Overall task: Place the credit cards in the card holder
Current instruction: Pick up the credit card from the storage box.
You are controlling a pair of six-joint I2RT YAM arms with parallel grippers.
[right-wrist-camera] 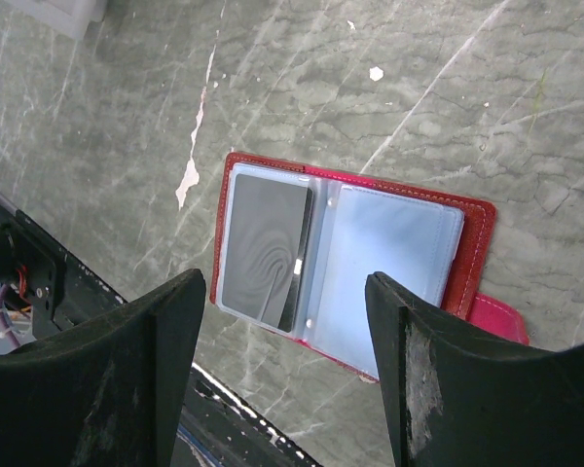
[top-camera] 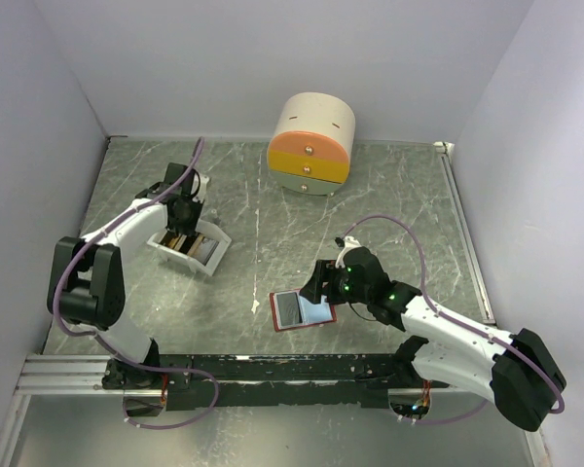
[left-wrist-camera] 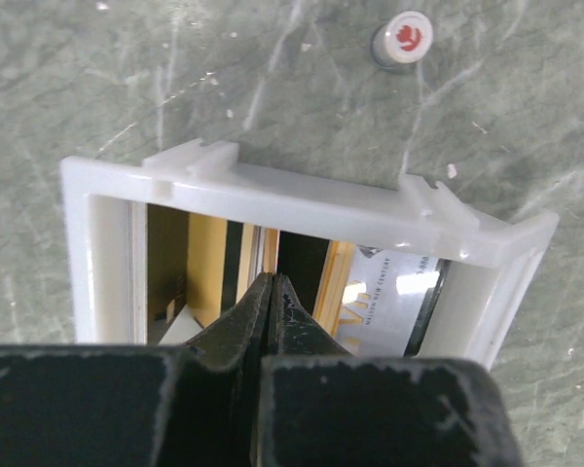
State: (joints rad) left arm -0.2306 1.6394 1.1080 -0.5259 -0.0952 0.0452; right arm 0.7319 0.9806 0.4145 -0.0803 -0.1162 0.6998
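**Left side of the scene:** my left gripper (left-wrist-camera: 270, 289), pressed together, stands in the white rectangular plastic tray (left-wrist-camera: 302, 199) among upright gold, brown and dark plastic credit cards (left-wrist-camera: 206, 263). I cannot tell whether it is pinching a card. The print on the pale card (left-wrist-camera: 394, 292) is too small to read. A round white disc (left-wrist-camera: 404, 39) on the far side of the tray bears a red mark.

**Right side of the scene:** my right gripper (right-wrist-camera: 284, 282), spread wide, hovers over the red folding card holder (right-wrist-camera: 472, 229). The holder lies open on the grey-green marbled counter (right-wrist-camera: 419, 97), with a dark card (right-wrist-camera: 265, 243) in its left sleeve.
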